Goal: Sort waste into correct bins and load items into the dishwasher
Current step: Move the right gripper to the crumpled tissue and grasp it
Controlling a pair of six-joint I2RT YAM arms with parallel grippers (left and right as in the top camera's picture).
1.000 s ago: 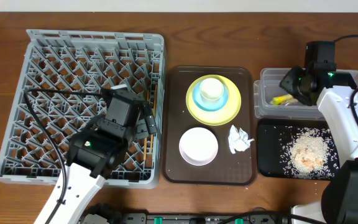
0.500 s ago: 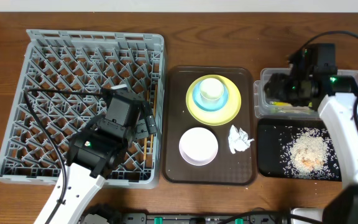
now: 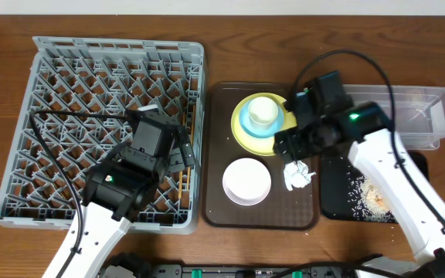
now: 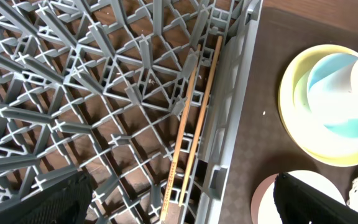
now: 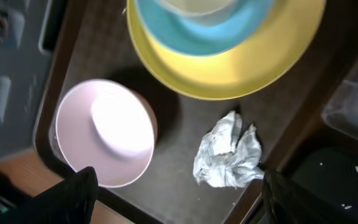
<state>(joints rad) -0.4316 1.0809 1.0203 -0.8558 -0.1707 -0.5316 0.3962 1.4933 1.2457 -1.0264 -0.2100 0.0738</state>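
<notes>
Seemingly, napkin [image 5: 229, 155] just beside edge of brown tray [image 3: 280, 207]

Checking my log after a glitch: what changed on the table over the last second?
The right gripper swung left from the clear tub to hover over the napkin on the brown tray, jaws open. The left gripper, rack, chopsticks, plate, blue bowl, white bowl and cup stayed put.

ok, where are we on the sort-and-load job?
Done: chopsticks lie in the rack, rice scraps sit in the black tray. In hand: nothing gripped; the right gripper hangs open over the napkin, likely the next pick. Left: napkin to bin, then the yellow plate, blue bowl and cup stacked on the brown tray, plus the white bowl beside them, into the rack.
</notes>
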